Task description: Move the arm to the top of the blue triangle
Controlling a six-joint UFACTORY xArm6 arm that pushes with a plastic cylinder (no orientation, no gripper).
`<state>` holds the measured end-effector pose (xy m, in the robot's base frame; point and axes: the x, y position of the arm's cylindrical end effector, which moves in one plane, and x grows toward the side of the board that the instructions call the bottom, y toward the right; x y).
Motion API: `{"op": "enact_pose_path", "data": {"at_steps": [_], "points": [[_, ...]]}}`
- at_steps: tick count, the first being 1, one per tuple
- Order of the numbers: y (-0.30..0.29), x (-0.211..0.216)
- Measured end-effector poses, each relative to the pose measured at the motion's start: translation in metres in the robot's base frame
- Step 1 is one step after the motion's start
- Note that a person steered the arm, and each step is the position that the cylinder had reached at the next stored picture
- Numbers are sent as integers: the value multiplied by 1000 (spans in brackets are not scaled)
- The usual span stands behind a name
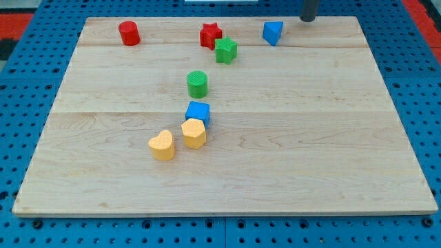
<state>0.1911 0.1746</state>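
The blue triangle [273,32] lies near the view's top edge of the wooden board [331,138], right of centre. My tip [308,20] is the lower end of a dark rod that enters from the view's top; it stands just to the right of and slightly above the blue triangle, a short gap apart, near the board's top edge.
A red star [211,35] and a green star [226,50] lie left of the triangle. A red cylinder [129,33] is at the top left. A green cylinder [197,84], a blue cube [198,112], and two yellow blocks [194,133] [162,145] sit mid-board.
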Motion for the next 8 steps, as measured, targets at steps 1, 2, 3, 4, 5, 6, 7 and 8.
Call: {"op": "enact_pose_path", "data": {"at_steps": [1, 2, 3, 4, 5, 6, 7, 8], "points": [[-7, 0], [-13, 1], [-19, 0], [-24, 1], [-31, 0], [-37, 1], [-43, 0], [-51, 1]]}}
